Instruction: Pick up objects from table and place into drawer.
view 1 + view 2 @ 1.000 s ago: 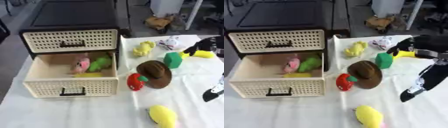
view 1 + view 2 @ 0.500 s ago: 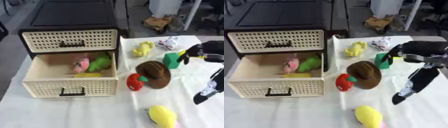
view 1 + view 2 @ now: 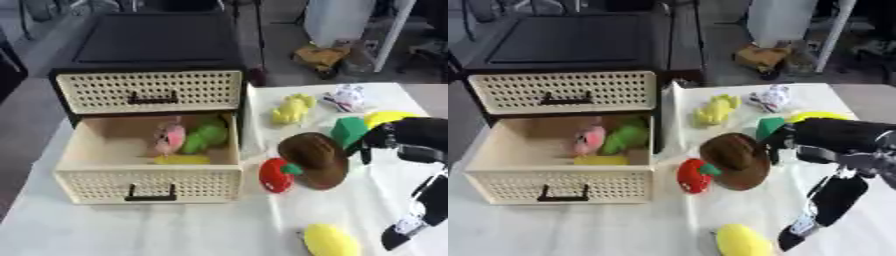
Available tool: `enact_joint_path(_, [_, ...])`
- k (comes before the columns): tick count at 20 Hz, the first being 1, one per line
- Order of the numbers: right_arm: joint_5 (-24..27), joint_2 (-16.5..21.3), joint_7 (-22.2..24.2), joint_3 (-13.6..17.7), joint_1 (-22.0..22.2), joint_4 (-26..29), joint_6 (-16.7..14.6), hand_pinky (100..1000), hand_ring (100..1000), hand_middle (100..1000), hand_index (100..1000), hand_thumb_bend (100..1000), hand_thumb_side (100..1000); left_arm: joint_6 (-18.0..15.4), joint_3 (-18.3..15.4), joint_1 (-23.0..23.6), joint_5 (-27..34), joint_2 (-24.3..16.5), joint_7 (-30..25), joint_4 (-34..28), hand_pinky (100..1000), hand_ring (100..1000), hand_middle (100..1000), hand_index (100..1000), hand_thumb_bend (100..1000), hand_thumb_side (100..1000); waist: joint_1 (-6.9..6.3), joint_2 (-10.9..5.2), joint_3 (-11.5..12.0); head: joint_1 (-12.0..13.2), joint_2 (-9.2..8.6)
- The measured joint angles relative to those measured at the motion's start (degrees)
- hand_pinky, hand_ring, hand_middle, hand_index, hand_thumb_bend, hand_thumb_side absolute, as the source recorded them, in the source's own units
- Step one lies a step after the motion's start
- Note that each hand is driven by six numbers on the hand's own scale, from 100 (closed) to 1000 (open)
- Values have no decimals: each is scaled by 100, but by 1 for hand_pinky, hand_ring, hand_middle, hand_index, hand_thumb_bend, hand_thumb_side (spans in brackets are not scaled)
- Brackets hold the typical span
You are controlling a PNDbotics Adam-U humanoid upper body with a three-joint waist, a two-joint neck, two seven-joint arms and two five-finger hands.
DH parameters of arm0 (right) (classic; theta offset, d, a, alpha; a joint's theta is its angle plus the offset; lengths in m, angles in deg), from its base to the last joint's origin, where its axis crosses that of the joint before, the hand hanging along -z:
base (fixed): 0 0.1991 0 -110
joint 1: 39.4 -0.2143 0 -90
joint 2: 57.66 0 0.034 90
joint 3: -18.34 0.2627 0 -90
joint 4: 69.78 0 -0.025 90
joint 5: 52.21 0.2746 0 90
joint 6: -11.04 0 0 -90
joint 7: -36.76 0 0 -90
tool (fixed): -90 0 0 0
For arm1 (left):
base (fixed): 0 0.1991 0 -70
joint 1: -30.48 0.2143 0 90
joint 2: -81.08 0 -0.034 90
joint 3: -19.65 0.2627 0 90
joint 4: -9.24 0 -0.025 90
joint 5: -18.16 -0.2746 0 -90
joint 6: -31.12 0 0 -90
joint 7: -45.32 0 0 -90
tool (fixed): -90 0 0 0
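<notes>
The cream lower drawer (image 3: 149, 187) stands pulled out, holding a pink toy (image 3: 169, 138), a green toy (image 3: 203, 137) and a flat yellow piece (image 3: 182, 159). On the white table to its right lie a brown hat-shaped toy (image 3: 313, 159), a red fruit toy (image 3: 276, 175), a green block (image 3: 348, 131), a yellow lemon toy (image 3: 331, 241), a yellow plush (image 3: 293, 108) and a small white toy (image 3: 346, 97). My right hand (image 3: 798, 137) comes in from the right, just right of the green block and brown toy. It is blurred, and touch is unclear. A yellow curved toy (image 3: 385, 118) shows behind it.
The black cabinet's upper drawer (image 3: 149, 90) is shut. My right arm's lower link (image 3: 829, 200) crosses the table's front right, beside the lemon toy. The table's far edge lies just behind the white toy; floor clutter sits beyond it.
My right hand has moved left, from over the yellow curved toy to beside the green block and brown toy. The toys on the table have not moved.
</notes>
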State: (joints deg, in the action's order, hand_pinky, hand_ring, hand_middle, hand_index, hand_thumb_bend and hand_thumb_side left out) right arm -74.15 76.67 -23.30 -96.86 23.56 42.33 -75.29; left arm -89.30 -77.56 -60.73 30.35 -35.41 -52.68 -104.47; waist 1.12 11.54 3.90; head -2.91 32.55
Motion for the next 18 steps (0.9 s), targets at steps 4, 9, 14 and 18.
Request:
enact_joint_path(4, [5, -259, 219, -204, -106, -112, 71, 735, 827, 616, 892, 1000, 598, 0, 0, 13, -1, 1, -1, 0, 142, 253, 302, 749, 100, 888, -3, 1, -4, 14, -1])
enact_joint_path(9, [-26, -553, 394, -359, -224, -299, 111, 725, 817, 605, 876, 1000, 592, 3, 0, 18, -10, 4, -9, 0, 143, 253, 301, 748, 100, 887, -14, 1, -49, 10, 8])
enact_joint_path(14, [-263, -903, 339, -453, -263, -605, 67, 717, 811, 602, 860, 1000, 619, -9, 1, 29, -10, 8, -22, 0, 142, 254, 299, 746, 100, 887, -50, 0, -76, -17, 11])
enact_joint_path(18, [-491, -1113, 287, -551, -234, -874, -5, 716, 811, 597, 849, 1000, 629, -28, 1, 62, -11, 9, -29, 0, 141, 254, 298, 744, 100, 886, -72, 0, -68, -22, 12])
